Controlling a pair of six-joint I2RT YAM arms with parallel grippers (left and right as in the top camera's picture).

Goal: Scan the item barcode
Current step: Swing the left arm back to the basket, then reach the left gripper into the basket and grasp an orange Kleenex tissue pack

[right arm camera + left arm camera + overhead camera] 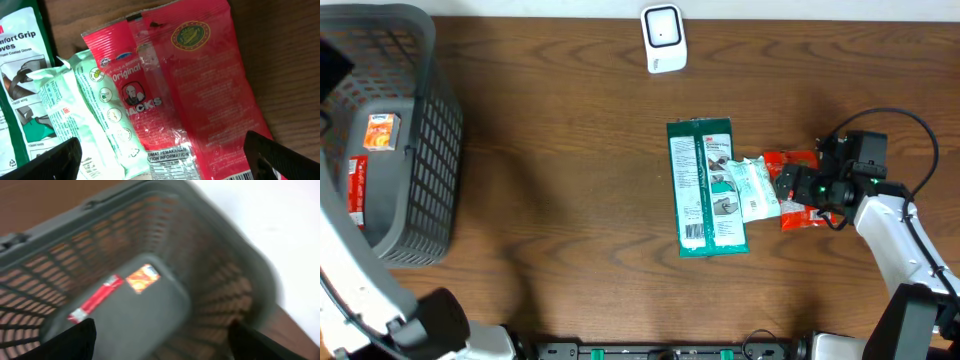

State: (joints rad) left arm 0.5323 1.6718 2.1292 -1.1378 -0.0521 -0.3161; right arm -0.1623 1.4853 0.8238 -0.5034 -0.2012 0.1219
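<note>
The red snack bag [200,90] lies flat on the right side of the brown desk [560,200]. It is shiny and crinkly, with white words, a little face, a gold and green badge, and a white label near its bottom edge. Its left edge touches a pale green packet [95,115], which lies partly on a big green glove pack [706,185]. The right hand [161,142] hangs just above the red bag, spread wide and holding nothing. Far left, the left hand [165,335] is spread wide and empty too, above a grey basket [430,130] with an orange box [382,131] and a red pack [357,185] inside. A white scanner [663,38] stands at the back
</note>
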